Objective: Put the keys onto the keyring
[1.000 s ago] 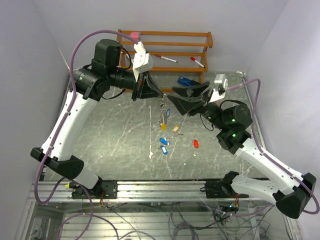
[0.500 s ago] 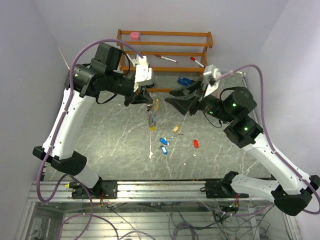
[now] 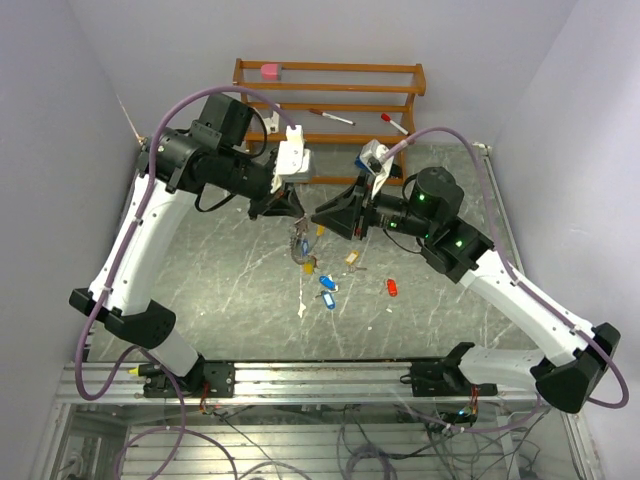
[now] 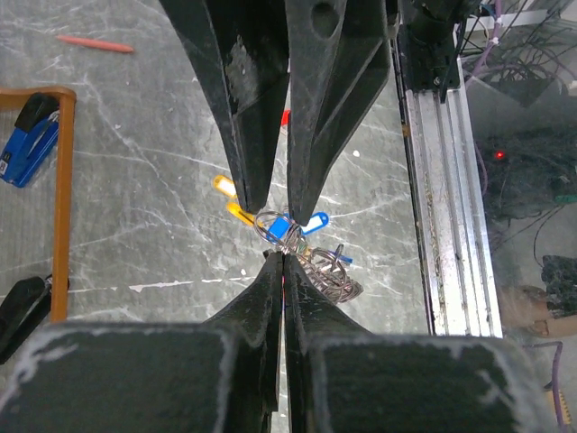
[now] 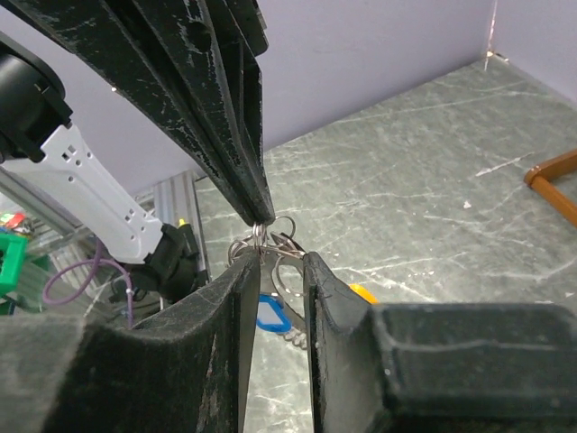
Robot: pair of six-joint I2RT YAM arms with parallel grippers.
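The keyring [image 3: 300,248] hangs in the air between my two grippers, above the middle of the table, with yellow and blue tagged keys [image 3: 308,262] on it. My left gripper [image 3: 293,212] is shut on the top of its wire. In the left wrist view its tips [image 4: 284,260] meet at the wire loops [image 4: 334,275]. My right gripper [image 3: 315,216] faces it tip to tip. In the right wrist view its jaws [image 5: 281,260] stand a narrow gap apart, with the ring wire [image 5: 270,236] not yet gripped between them. Loose keys lie on the table: two blue [image 3: 327,283], one tan [image 3: 352,258], one red [image 3: 392,288].
A wooden rack [image 3: 330,75] stands at the back wall with two markers [image 3: 330,117] and a pink block [image 3: 269,71]. A blue object [image 4: 27,149] lies by the rack's leg [image 4: 61,198]. A metal rail [image 3: 320,375] runs along the near edge.
Both grippers moved down, slightly left and toward the front. The right gripper, part open before, has narrowed at the keyring. The hanging keys moved slightly left and toward the front.
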